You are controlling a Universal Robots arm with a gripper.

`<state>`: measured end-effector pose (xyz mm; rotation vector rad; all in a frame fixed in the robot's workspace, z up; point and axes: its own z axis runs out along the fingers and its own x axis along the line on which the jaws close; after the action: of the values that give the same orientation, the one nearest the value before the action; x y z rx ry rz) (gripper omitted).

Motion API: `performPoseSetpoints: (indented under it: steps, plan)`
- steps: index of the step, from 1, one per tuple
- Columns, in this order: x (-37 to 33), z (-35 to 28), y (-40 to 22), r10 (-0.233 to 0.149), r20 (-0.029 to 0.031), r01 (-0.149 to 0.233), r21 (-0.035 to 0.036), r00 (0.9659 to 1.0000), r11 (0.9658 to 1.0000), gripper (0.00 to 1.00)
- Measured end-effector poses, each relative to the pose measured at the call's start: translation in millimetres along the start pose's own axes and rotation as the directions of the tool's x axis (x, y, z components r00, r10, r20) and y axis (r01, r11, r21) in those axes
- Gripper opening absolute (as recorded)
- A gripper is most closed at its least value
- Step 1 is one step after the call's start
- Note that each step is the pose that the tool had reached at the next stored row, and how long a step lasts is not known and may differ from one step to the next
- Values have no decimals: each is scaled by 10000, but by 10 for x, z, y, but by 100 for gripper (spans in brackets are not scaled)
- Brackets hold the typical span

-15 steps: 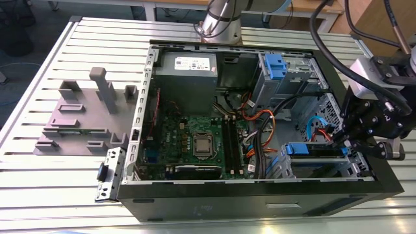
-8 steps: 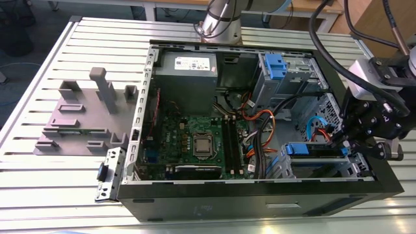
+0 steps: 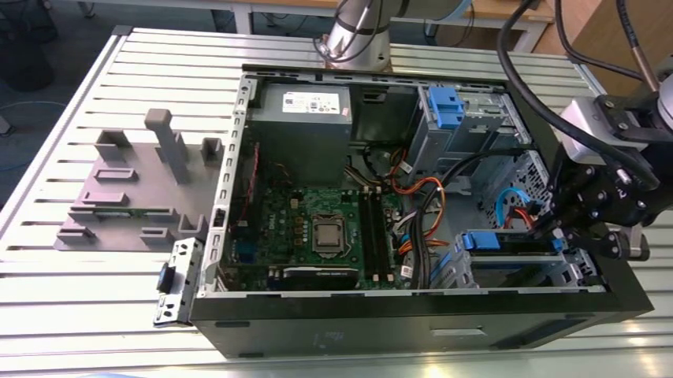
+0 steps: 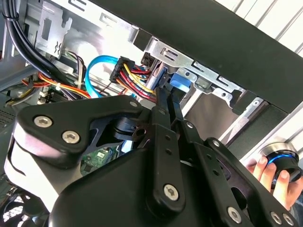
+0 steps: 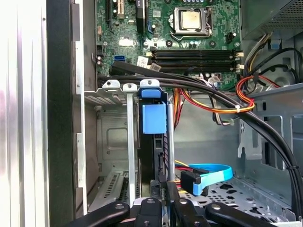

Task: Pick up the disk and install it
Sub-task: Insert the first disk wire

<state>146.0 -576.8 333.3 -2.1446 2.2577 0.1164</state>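
Ribbed aluminium slats form the table (image 3: 94, 260) under me, pale and grooved, with a strip of blue floor past its far edge. On it lies an open black computer case (image 3: 421, 319), its motherboard (image 3: 315, 228) facing up in the exterior view, a grey power supply (image 3: 305, 106) at the far end. Toward the exterior view's left, right beside the case, stands a grey slotted holder (image 3: 131, 185).

My gripper (image 3: 573, 224) hangs over the case's corner on the exterior view's right, down among the drive cages. My fingers (image 4: 165, 101) lie narrow, nearly together, their tips at the blue caddy end of the disk (image 5: 154, 142); whether they actually pinch it I cannot tell. The disk stands on edge in the grey metal drive bay (image 5: 111, 142), its blue tab (image 5: 154, 118) toward the motherboard, a metal divider just beside it.

Much crowds the spot. A black cable bundle (image 5: 199, 87) crosses just above the bay's mouth, and red, yellow and orange power wires (image 5: 213, 106) loop beside it. A blue data cable (image 5: 215, 172) curls on the perforated floor close to my fingers. A second blue bracket (image 3: 447, 106) sits on the farther bay. In the second wrist view a person's hand (image 4: 272, 177) rests on a round knob (image 4: 281, 161) outside the case.
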Motion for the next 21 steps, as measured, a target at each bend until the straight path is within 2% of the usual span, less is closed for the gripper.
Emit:
performPoseSetpoints:
  steps: [11, 14, 17, 21]
  plan:
    - [15, 29, 13, -1, 1, 1, 1, 10000, 10000, 17]
    - [13, 6, 14, -2, 25, 2, -1, 10000, 10000, 17]
    - [8, -73, 17, -1, 4, 1, 0, 10000, 10000, 17]
    - [8, -80, 18, -2, 6, 2, 0, 10000, 10000, 17]
